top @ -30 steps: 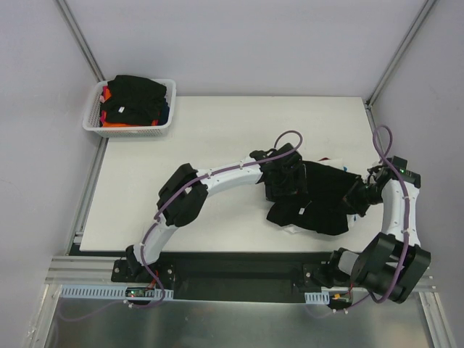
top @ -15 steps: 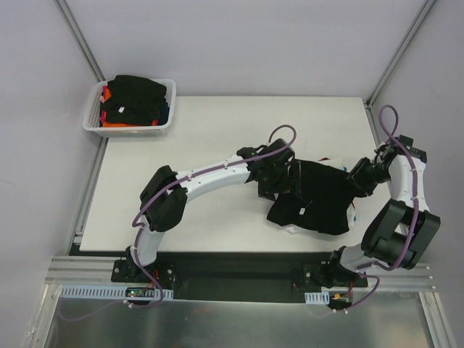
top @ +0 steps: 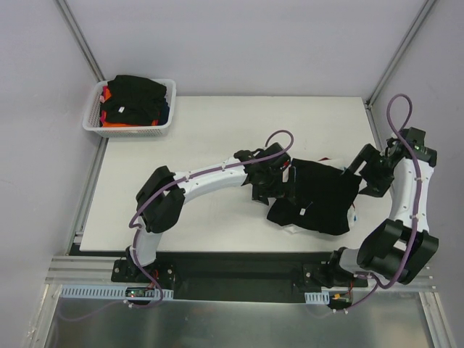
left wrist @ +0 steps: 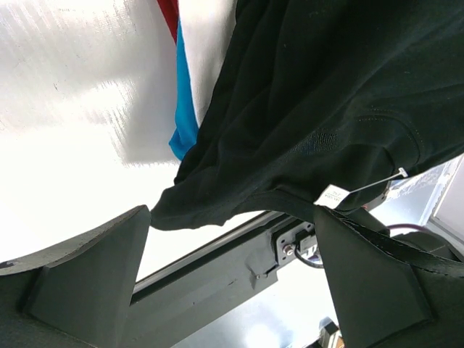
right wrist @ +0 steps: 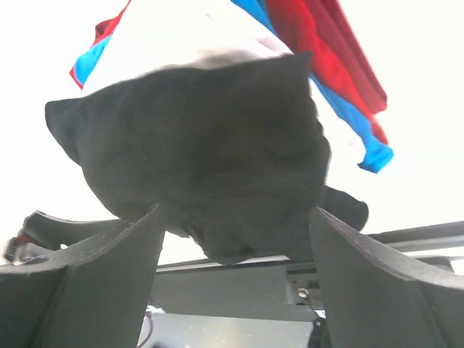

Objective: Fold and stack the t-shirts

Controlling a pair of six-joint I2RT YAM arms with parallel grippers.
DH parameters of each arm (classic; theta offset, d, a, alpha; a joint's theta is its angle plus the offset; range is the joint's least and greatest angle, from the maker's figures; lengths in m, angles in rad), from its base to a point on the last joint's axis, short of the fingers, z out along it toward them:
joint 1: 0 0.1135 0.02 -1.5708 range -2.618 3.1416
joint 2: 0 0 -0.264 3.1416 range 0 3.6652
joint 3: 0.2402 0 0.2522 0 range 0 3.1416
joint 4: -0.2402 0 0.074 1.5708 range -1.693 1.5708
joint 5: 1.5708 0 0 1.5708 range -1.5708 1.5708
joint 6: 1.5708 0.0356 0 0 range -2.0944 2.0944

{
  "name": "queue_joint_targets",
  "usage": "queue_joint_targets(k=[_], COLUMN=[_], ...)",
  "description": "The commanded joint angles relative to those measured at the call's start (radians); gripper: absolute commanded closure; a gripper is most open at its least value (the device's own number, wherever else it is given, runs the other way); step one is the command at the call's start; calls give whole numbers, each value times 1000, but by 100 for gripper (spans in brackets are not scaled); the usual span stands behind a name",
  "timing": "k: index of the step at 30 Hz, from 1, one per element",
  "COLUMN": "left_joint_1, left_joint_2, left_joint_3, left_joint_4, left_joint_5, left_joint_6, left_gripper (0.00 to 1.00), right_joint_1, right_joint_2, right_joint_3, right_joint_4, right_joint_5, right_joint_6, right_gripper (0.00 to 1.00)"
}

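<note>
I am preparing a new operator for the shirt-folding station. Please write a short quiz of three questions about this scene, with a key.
1. True or false: the black t-shirt lies on top of the other shirts on the table.
2. Which colours show under the black t-shirt in the wrist views? A) white, blue, red B) green, yellow C) orange only
3. Is the left claw or the right claw gripping cloth?

Key: 1 true; 2 A; 3 neither, both claws are open.
</note>
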Motion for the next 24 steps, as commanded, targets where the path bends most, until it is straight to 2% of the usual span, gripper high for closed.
queue_joint_targets(k=[1, 5, 12, 17, 20, 21, 24], left_joint_1=[17, 21, 44, 67, 80, 80, 85], left_joint_2=[-43, -35, -80, -133, -144, -141, -126], left_joint_3=[22, 21, -47, -132, -151, -151, -136], left_joint_4=[-14, -15, -15, -15, -15, -15, -15], left_joint_5=[0, 12, 10, -2, 0, 3, 12], left_joint_6=[32, 34, 48, 55, 57, 57, 57], left_gripper=[5, 5, 5, 5, 5, 5, 5], right_joint_1=[-1, -1, -1, 1, 5, 5, 7], right_joint_2=[-59, -55, 8, 83, 114, 118, 125], right_joint_3=[2, -88, -197, -170, -133, -127, -110], right_joint_4=[-69, -29, 177, 267, 267, 267, 254], right_joint_5=[112, 126, -4, -82, -92, -95, -93], right_joint_6=[0, -11, 0, 43, 46, 41, 31], right_gripper=[18, 18, 18, 20, 26, 32, 40])
